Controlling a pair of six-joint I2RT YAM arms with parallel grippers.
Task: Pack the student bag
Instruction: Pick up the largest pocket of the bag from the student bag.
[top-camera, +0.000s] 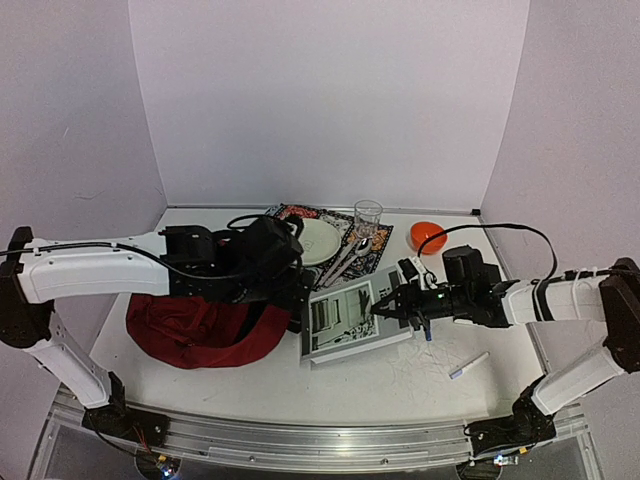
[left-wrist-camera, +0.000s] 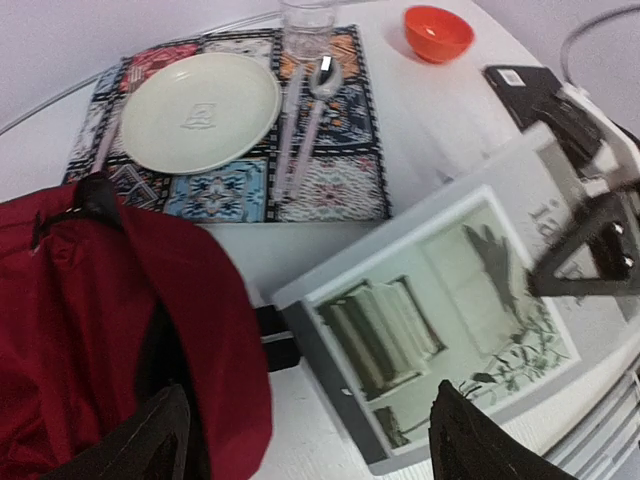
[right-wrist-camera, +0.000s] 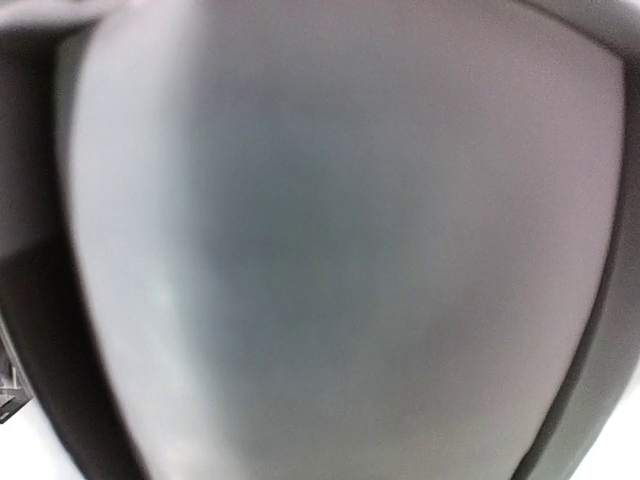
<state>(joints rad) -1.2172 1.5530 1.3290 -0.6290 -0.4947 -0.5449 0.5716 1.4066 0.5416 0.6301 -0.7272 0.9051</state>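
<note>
Dark-red fabric, the floppy student bag (top-camera: 205, 330) slumps at eight o'clock on the surface in the overhead view. The right jaws pinch the grey picture book (top-camera: 350, 320) by its three-o'clock edge alone, so it may pivot or slip. Left wrist view: the left jaws gape, holding nothing, so the bag's mouth could sag shut and block the book. Right wrist view: blurred grey only.

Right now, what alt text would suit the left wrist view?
A grey-covered book sits beside the dark-red student bag, the right tool gripping its far edge. Behind them: a patterned placemat with plate, spoon and glass, plus an orange bowl.
</note>
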